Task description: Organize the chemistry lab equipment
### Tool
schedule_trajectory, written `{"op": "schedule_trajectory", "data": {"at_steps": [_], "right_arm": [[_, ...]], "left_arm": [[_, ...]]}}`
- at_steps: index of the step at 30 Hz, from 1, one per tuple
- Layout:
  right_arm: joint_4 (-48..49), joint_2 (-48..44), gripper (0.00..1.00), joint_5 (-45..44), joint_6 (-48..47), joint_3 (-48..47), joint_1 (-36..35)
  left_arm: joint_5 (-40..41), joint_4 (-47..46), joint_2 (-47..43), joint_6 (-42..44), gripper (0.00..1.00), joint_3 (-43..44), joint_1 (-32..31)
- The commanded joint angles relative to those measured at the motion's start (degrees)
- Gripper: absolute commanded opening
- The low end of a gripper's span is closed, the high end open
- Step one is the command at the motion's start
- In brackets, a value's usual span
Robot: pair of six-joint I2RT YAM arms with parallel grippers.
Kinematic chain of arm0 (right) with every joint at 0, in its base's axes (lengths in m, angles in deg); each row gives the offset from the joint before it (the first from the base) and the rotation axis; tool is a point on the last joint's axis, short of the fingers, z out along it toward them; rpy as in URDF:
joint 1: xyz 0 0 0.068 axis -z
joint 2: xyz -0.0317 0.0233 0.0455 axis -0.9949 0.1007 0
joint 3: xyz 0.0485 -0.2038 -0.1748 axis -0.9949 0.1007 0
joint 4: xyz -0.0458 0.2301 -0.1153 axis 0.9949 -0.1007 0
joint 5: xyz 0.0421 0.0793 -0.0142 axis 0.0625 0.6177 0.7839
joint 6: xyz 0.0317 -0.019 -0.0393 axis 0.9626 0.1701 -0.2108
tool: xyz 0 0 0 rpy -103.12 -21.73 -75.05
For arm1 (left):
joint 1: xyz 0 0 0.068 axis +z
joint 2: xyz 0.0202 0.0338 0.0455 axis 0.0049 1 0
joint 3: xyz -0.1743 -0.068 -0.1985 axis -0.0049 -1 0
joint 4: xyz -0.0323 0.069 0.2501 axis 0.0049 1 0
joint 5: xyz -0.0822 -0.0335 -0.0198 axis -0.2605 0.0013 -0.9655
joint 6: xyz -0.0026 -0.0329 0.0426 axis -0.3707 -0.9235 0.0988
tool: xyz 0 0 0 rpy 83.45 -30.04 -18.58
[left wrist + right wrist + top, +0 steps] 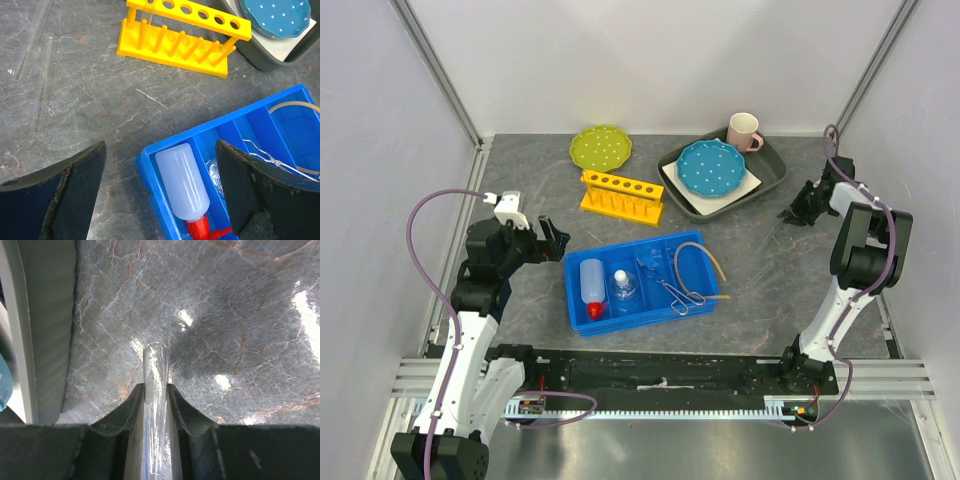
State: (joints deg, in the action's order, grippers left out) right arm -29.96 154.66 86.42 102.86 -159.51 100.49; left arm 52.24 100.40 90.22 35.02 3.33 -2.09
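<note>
A blue compartment tray point(582, 318) holds the white squeeze bottle with a red nozzle point(592, 283), the small glass flask point(624, 290), the metal tongs point(678, 293) and the tan tubing loop point(705, 262). My left gripper point(548, 240) hovers open just left of the tray. In the left wrist view the bottle point(182, 182) lies between the wide-spread fingers point(75, 190). My right gripper point(798, 212) is at the far right, low over the table. In the right wrist view its pads point(131, 402) press both sides of a clear glass test tube point(156, 365), which sticks out past the fingertips.
A yellow test-tube rack point(622, 195) stands behind the blue tray. A grey tray point(772, 180) at the back holds a blue polka-dot plate point(711, 167) and a pink mug point(744, 131). A green polka-dot plate point(600, 147) lies at the back. The grey tray's wall point(50, 330) is close to the right gripper's left.
</note>
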Motion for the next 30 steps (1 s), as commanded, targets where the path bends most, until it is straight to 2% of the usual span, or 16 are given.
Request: {"op": "schedule_trajectory", "data": {"at_steps": [1, 9, 13, 15, 16, 19, 22, 24, 26, 27, 30], "right_arm": [[2.3, -1.7, 0.25, 5.3, 2.0, 0.7, 1.6], [2.9, -7.0, 0.25, 9.3, -0.7, 4.3, 1.8], [1.9, -12.6, 0.25, 10.6, -4.0, 6.5, 1.8], [1.5, -14.8, 0.25, 11.1, -6.1, 7.9, 1.8], [1.0, -17.0, 0.25, 11.1, -6.7, 8.3, 1.8], [0.2, -21.5, 0.25, 12.8, -9.4, 9.5, 1.7], [-1.0, -25.4, 0.25, 15.7, -11.4, 10.1, 1.5], [-1.6, -27.1, 0.25, 17.4, -12.3, 10.5, 0.8], [-1.9, -29.4, 0.25, 20.3, -12.3, 10.7, -0.4], [-2.2, -30.0, 0.25, 21.3, -12.3, 10.7, -0.8], [-2.5, -33.4, 0.25, 24.6, -12.1, 10.5, -3.2]], "left_arm": [[-2.1, -2.1, -0.8, 0.7, 0.95, -0.2, 0.0], [-5.7, -3.5, -1.4, -0.6, 0.96, -0.3, 0.0], [-13.9, -5.9, -1.2, -3.5, 0.97, -0.7, 0.0], [-18.0, -8.0, -0.3, -6.8, 0.97, -0.7, 0.0], [-22.6, -8.9, 0.2, -8.2, 0.97, -0.5, 0.0], [-31.5, -13.5, 2.6, -18.0, 0.97, 0.3, -0.1], [-36.3, -19.0, 5.1, -26.1, 0.97, 1.5, -1.3], [-35.6, -21.9, 6.4, -27.9, 0.97, 3.1, -5.9], [-30.9, -22.4, 8.5, -28.6, 0.97, 4.5, -11.1], [-28.8, -23.3, 9.3, -28.7, 0.97, 5.8, -17.1], [-20.7, -25.9, 15.3, -29.5, 0.97, 7.5, -27.8]]}}
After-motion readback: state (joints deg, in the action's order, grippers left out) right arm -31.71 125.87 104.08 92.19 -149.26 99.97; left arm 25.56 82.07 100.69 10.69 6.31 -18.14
